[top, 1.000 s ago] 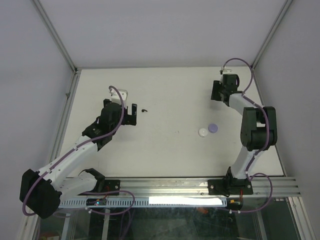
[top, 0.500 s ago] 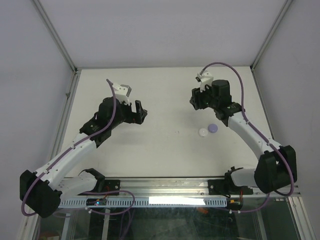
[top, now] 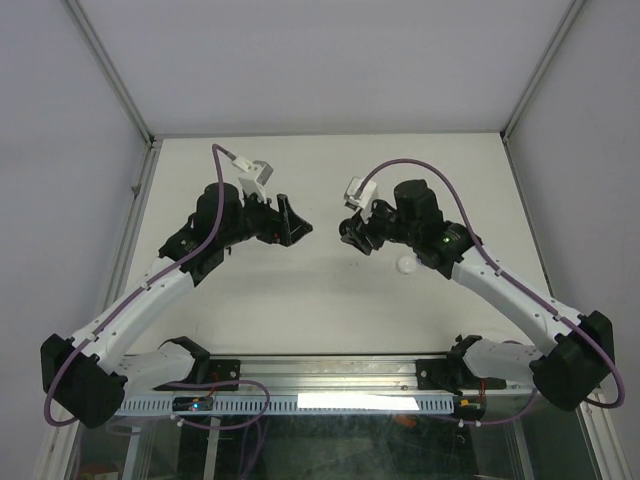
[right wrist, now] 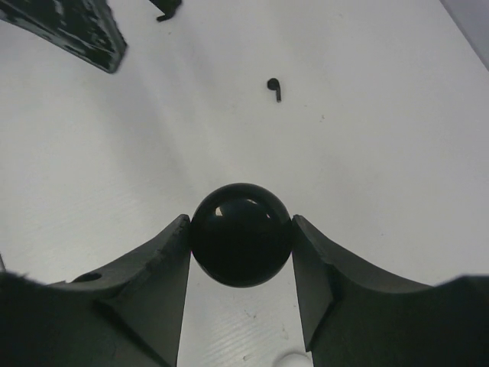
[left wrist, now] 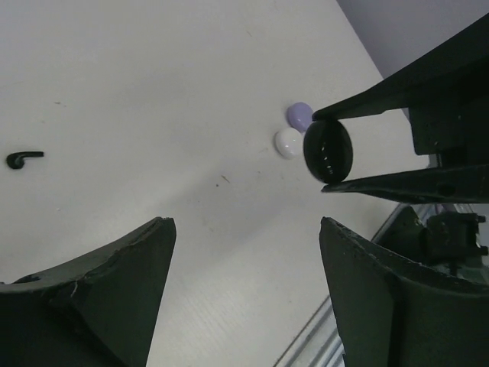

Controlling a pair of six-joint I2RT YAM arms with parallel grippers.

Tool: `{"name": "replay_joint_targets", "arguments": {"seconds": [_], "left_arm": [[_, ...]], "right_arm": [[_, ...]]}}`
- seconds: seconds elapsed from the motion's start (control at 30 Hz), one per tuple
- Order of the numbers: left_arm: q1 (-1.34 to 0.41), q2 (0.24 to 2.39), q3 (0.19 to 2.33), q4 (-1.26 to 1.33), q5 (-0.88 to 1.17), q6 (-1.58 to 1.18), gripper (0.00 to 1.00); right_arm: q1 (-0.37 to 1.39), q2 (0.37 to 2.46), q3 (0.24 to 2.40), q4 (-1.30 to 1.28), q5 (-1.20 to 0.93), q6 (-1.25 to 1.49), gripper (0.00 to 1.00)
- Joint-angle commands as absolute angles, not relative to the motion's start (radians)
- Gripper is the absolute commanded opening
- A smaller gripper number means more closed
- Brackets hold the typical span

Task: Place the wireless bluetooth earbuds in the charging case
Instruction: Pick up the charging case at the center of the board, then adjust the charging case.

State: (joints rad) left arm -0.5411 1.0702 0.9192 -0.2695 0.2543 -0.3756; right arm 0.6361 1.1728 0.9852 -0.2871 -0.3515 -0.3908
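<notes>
My right gripper [right wrist: 241,220] is shut on a round, glossy black charging case [right wrist: 241,234], held above the table by its two sides. In the left wrist view the same case [left wrist: 328,151] hangs pinched between the right fingers at the upper right. A tiny black earbud [right wrist: 274,89] lies on the white table beyond the case, and it also shows as an earbud [left wrist: 23,159] at the far left of the left wrist view. My left gripper [left wrist: 244,225] is open with nothing between its fingers. From above, the left gripper [top: 290,222] faces the right gripper [top: 352,233] mid-table.
A white puck [left wrist: 288,142] and a purple puck [left wrist: 299,115] lie touching on the table behind the held case. From above only the white puck [top: 406,264] shows, by the right arm. A metal rail [top: 350,375] runs along the near edge.
Both arms have swung in toward the middle of the table. The right arm came leftward from the back right with the case in its grip. The left jaws have narrowed somewhat.
</notes>
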Motion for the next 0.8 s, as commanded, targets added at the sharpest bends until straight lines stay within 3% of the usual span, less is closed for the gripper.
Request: {"name": "replay_joint_targets", "arguments": {"seconds": [0.0,0.47,0.77], "left_arm": [[-0.529,1.111,0.983,-0.251,0.428,-0.435,0.76],[-0.529,1.248,1.019,-0.231,0.736,-0.510,0.53],[-0.529,1.276,1.002,-0.182,0.804,-0.545,0.45]], "right_arm": [[0.706,1.153,1.014,-0.266,-0.386,-0.455,0.38],[0.844,1.197,1.080,-0.254,-0.333,-0.542,0.37],[0.876,1.202,1.096,-0.251,-0.340,-0.565,0.37]]}}
